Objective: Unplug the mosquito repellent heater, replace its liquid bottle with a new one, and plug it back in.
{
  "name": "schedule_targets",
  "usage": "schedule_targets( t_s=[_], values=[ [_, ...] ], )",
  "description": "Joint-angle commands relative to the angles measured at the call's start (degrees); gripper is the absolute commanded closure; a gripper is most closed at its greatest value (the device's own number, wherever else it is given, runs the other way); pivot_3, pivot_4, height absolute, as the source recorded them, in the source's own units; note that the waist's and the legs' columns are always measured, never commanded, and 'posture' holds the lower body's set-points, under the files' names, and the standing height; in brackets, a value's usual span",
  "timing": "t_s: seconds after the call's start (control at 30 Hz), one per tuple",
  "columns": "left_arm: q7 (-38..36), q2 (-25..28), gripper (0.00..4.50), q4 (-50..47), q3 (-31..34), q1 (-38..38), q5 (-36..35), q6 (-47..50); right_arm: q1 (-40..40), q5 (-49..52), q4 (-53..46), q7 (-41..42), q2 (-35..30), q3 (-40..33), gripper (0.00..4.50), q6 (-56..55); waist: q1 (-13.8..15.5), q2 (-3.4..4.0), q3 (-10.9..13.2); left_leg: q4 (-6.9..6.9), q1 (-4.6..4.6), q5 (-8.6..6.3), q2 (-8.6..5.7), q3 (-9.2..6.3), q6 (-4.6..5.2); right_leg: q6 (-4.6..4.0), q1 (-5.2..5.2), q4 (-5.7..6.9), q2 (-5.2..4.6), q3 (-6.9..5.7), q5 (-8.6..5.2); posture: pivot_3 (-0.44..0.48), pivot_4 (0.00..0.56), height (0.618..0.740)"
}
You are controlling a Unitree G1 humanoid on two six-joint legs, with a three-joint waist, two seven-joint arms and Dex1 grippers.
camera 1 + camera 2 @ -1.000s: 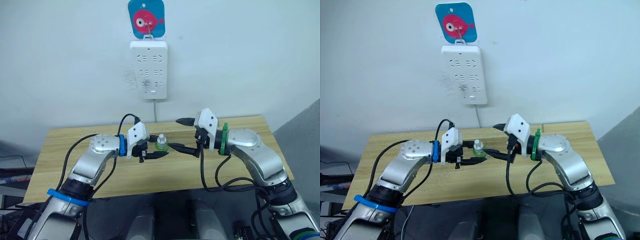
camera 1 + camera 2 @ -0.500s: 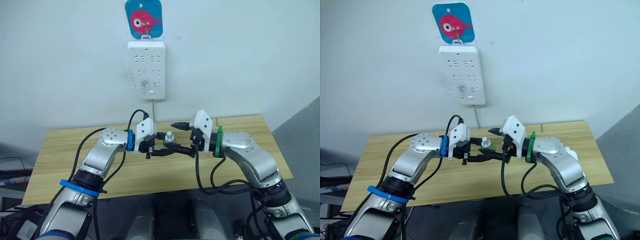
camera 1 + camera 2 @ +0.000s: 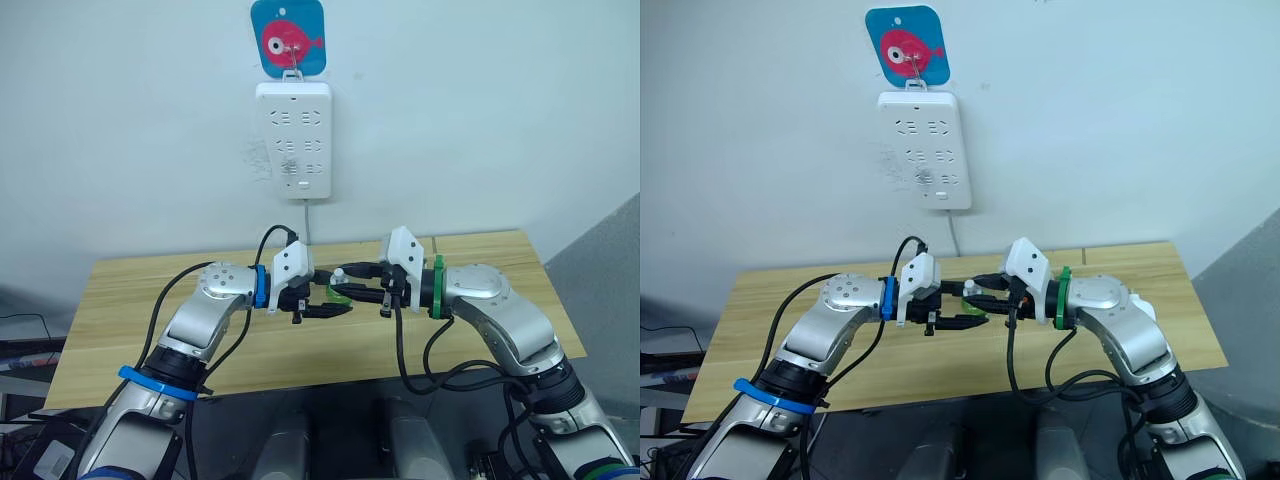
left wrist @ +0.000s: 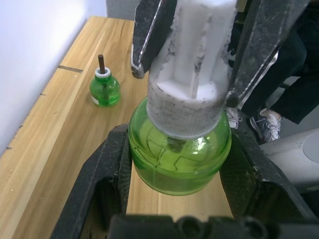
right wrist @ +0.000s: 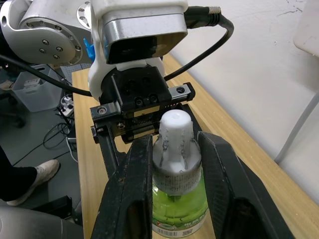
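A green liquid bottle (image 4: 179, 159) with a white cap (image 5: 175, 139) hangs above the table between my arms. My left gripper (image 3: 333, 295) is shut on its round green body. From the opposite side my right gripper (image 5: 175, 149) has its two fingers pressed against the sides of the cap. A second green bottle (image 4: 104, 87), uncapped with a dark wick, stands upright on the table near the wall. The mosquito repellent heater is partly hidden behind my right arm.
A white multi-socket strip (image 3: 294, 138) hangs on the wall under a blue fish hook (image 3: 290, 38), its cord dropping behind the wooden table (image 3: 130, 300). A person's shoes (image 4: 264, 134) rest on the floor beside the table.
My right gripper has moved in toward the left one and closed its fingers from wide open onto the bottle's cap. The left gripper kept its hold and rose a little.
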Motion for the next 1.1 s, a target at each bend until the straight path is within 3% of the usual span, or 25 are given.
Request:
schedule_targets(
  t_s=[0.03,0.23,0.47,0.63,0.8,0.97,1.1],
  values=[
    [-2.93,0.8,2.27,-3.89,1.6,0.62,-2.37,-2.85,-1.84,1.05,0.9,5.85,-1.5,0.49,3.53,-3.87,-0.01,0.0,0.0,0.0,0.0,0.0,0.0,0.0,0.0,0.0,0.0,0.0,0.0,0.0,0.0,-0.102,0.206,0.74],
    [-14.15,4.91,2.27,-6.1,0.07,1.49,-4.53,-9.33,-12.48,7.65,10.3,26.83,-3.17,0.66,3.53,-8.96,-0.08,0.0,0.0,0.02,0.04,0.0,0.03,0.05,0.0,0.0,0.06,-0.03,0.01,-0.01,0.0,-0.086,0.2,0.74],
    [-18.5,7.66,2.27,-5.27,-0.43,2.15,-5.34,-10.22,-20.47,4.05,23.35,34.0,-0.28,1.96,3.53,-17.65,0.0,-0.01,-0.02,0.03,0.03,0.0,0.03,0.0,0.0,-0.01,0.02,0.0,0.0,-0.06,0.0,-0.074,0.202,0.74],
    [-15.15,7.12,2.27,-1.96,1.9,1.34,-4.69,-9.96,-18.9,4.45,21.61,34.43,-3.26,0.65,1.7,-16.36,0.49,0.0,-0.02,0.09,-0.03,0.0,-0.02,-0.08,0.0,0.0,0.04,-0.01,-0.02,-0.11,0.01,-0.074,0.208,0.74],
    [-6.53,5.53,2.27,-1.15,5.88,2.9,-5.67,-5.1,-10.43,0.58,14.02,26.91,-7.6,-2.25,0.03,-18.04,0.53,0.0,-0.02,0.07,-0.03,0.0,0.01,-0.12,0.0,0.0,0.02,0.03,-0.03,-0.16,0.01,-0.08,0.209,0.74],
    [-1.16,3.7,2.27,-2.56,7.84,4.11,-5.58,-2.2,-3.4,-1.02,3.2,9.3,-2.87,-4.11,0.03,-9.05,-0.08,0.0,-0.02,0.09,0.0,0.01,0.03,-0.02,-0.01,0.0,-0.02,0.14,-0.03,-0.07,0.01,-0.083,0.218,0.74],
    [0.14,2.67,2.27,-3.51,7.35,4.07,-5.3,-1.41,-1.87,-3.54,-0.48,-0.08,3.39,-1.64,0.03,-5.66,-0.01,0.01,-0.03,0.08,0.04,0.02,0.03,-0.03,-0.04,-0.01,-0.02,0.22,-0.03,-0.04,0.01,-0.095,0.215,0.74]
  ],
)
